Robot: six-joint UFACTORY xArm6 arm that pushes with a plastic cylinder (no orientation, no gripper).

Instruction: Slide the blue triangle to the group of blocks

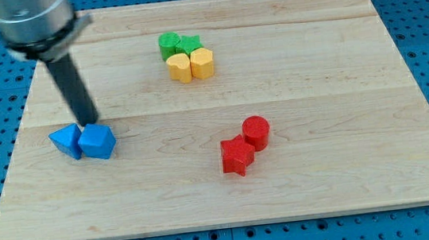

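Two blue blocks lie touching at the view's left: one with a triangular top point(66, 140) and a chunkier one point(97, 141) to its right. My tip point(88, 121) stands just above the seam between them, close to their upper edges. A group of blocks sits near the view's top centre: a green block point(168, 44), a green star point(189, 44), a yellow block point(179, 68) and a yellow hexagon point(202, 62), all packed together.
A red cylinder point(256, 131) and a red star point(237, 155) touch each other at the lower middle right. The wooden board point(338, 83) lies on a blue perforated table. The arm's grey body fills the upper left corner.
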